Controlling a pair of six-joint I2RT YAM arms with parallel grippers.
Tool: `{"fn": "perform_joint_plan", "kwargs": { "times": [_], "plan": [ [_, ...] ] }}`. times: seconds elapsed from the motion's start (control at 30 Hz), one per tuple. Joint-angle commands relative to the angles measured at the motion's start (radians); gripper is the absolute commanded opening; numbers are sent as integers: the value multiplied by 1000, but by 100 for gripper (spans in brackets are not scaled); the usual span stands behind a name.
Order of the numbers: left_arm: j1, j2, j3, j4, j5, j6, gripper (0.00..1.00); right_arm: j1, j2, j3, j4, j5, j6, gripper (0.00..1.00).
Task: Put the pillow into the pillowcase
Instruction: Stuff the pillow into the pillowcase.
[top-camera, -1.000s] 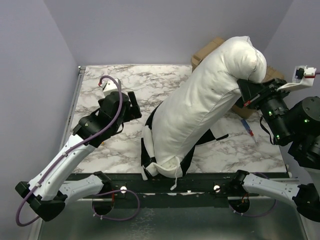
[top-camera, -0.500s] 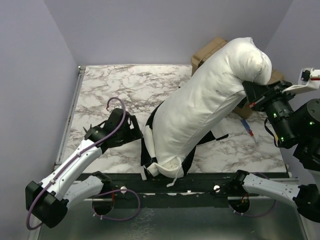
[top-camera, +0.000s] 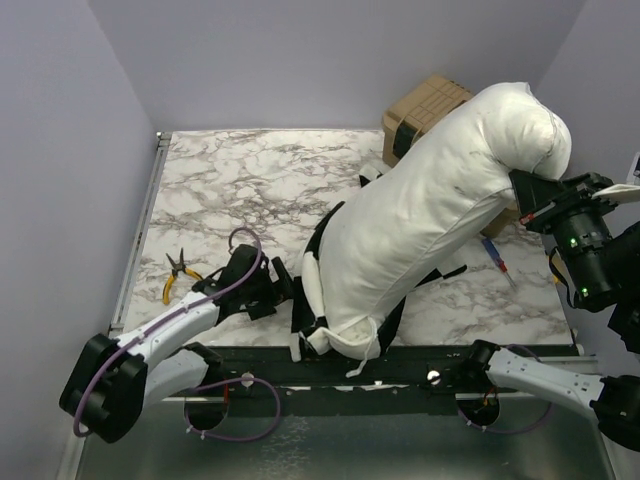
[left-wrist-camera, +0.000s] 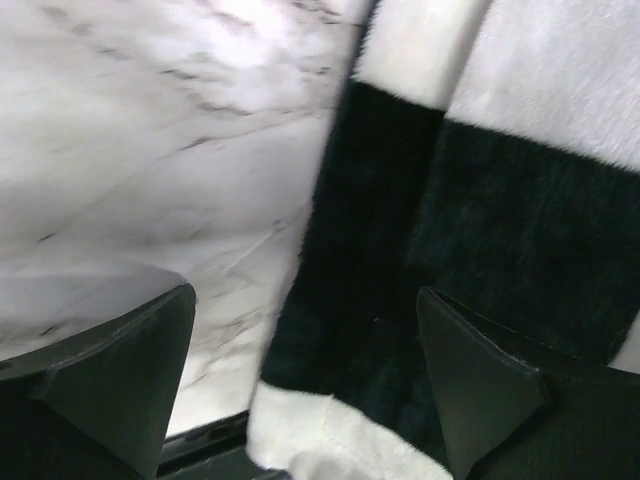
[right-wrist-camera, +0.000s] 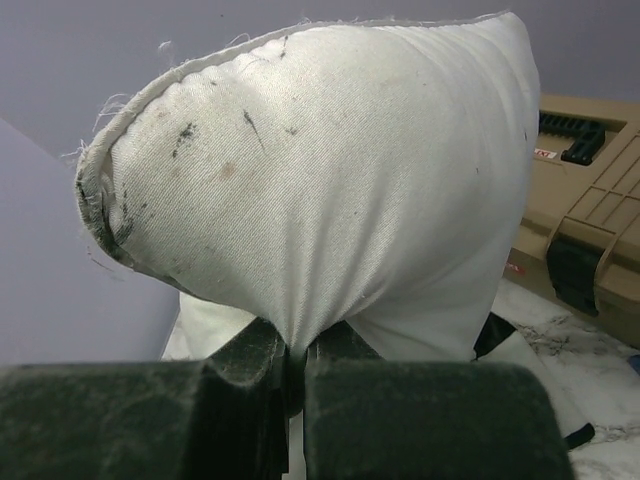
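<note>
Right hand pinched shut on a fold at the raised far end of the pillow, holding it slanted above the marble tabletop, with its lower end down on the crumpled pillowcase at the near edge. Left hand, jaws spread wide and holding nothing, hovers low just beside the case's checked fabric (whether it touches cannot be told). By the look of it the job is barely begun. Nearly all the pillow shows bare, and the case's mouth has yet to be opened and drawn up over it.
</note>
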Motion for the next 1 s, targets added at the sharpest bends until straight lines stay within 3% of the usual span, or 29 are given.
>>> {"fn": "perform_joint_plan", "kwargs": {
  "times": [0.0,0.13,0.2,0.3,0.37,0.5,0.67,0.97],
  "plan": [
    [-20,144,-31,386,164,-58,93,-5,-17,9,75,46,11,0],
    [-98,332,4,434,86,-70,90,-5,-16,0,74,37,22,0],
    [-151,407,19,445,9,-106,75,-5,-16,-2,75,38,23,0],
    [-203,467,38,469,-78,-139,38,-5,-13,3,71,43,19,0],
    [-204,440,50,472,-128,-132,1,-5,-11,9,64,46,14,0],
    [-204,256,123,378,-258,-78,0,-5,-1,26,44,52,-4,0],
    [-194,42,294,120,-387,42,0,-5,25,33,57,25,-49,0],
    [-139,-132,492,-154,-402,113,0,-5,223,110,92,-219,-181,0]
  ]
}}
